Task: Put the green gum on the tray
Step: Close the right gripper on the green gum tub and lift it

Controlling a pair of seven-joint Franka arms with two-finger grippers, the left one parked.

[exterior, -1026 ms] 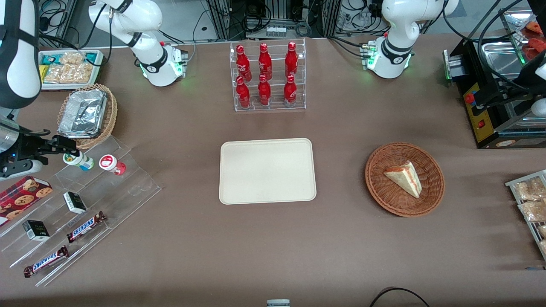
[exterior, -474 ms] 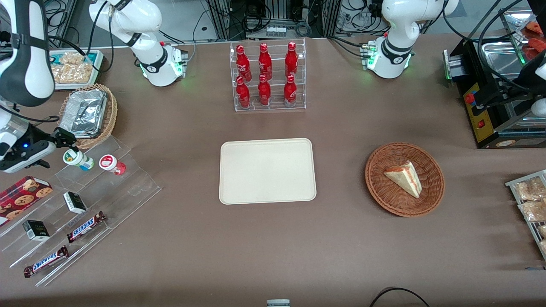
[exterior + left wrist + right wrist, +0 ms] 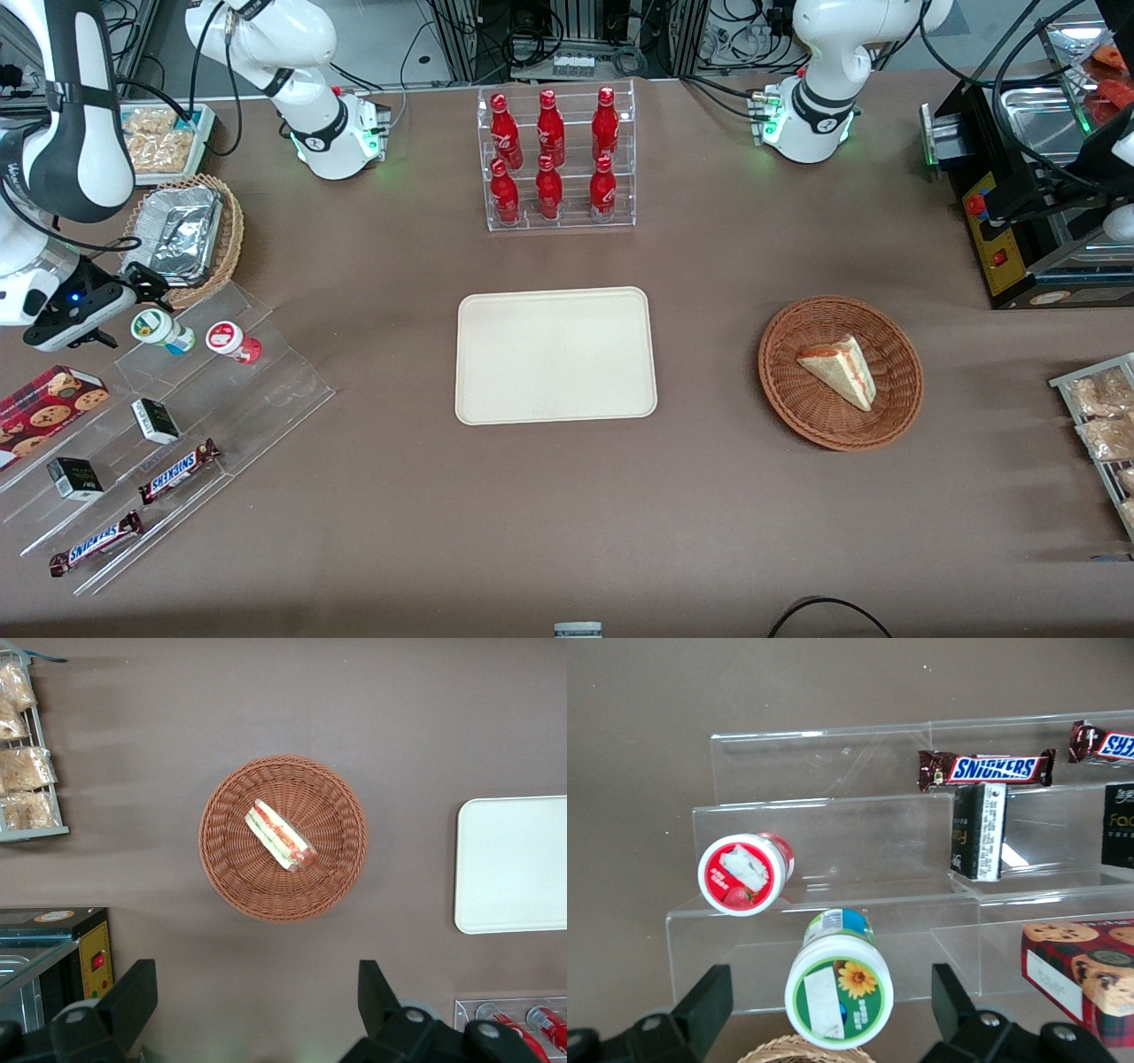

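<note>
The gripper (image 3: pixel 146 285) is hovering well above the gum (image 3: pixel 159 329), its fingers (image 3: pixel 700 1005) spread apart without touching it. The gum is standing on the clear stepped rack (image 3: pixel 221 390), beside the red bottle (image 3: pixel 232 341). The tray (image 3: pixel 555 355) is lying mid-table, well apart.

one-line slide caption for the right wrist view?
Open hand poised well above the green gum on the clear stepped rack, red bottle beside it.
</note>
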